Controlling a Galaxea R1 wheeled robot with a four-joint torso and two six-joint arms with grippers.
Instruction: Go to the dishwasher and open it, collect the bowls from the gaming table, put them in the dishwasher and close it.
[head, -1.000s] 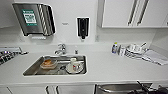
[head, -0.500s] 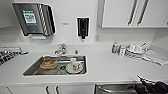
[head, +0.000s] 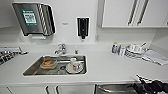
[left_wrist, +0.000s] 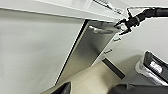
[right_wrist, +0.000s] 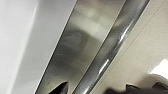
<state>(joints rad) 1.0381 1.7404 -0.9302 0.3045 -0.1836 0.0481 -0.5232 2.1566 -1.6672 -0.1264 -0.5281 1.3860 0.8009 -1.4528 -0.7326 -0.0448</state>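
The dishwasher (head: 112, 88) sits under the counter below me, its brushed steel front (left_wrist: 96, 47) set among white cabinet fronts. A dark gap runs along one edge of the steel front. My right gripper (left_wrist: 122, 25) is open at the end of the curved steel handle (left_wrist: 102, 30), and its arm (head: 152, 87) reaches in low on the right. Close up, the handle bar (right_wrist: 112, 50) runs across the steel front (right_wrist: 75, 50) just ahead of the right gripper (right_wrist: 87, 88). My left gripper (left_wrist: 92, 90) hangs open and empty lower down. The bowls and the gaming table are out of view.
The sink (head: 32, 71) holds dirty dishes beside a tap (head: 60, 48). A paper towel dispenser (head: 33, 18) and a soap dispenser (head: 82, 26) hang on the wall. Stacked plates and cups (head: 133, 51) stand on the counter (head: 112, 67) at the right, under upper cabinets (head: 135, 12).
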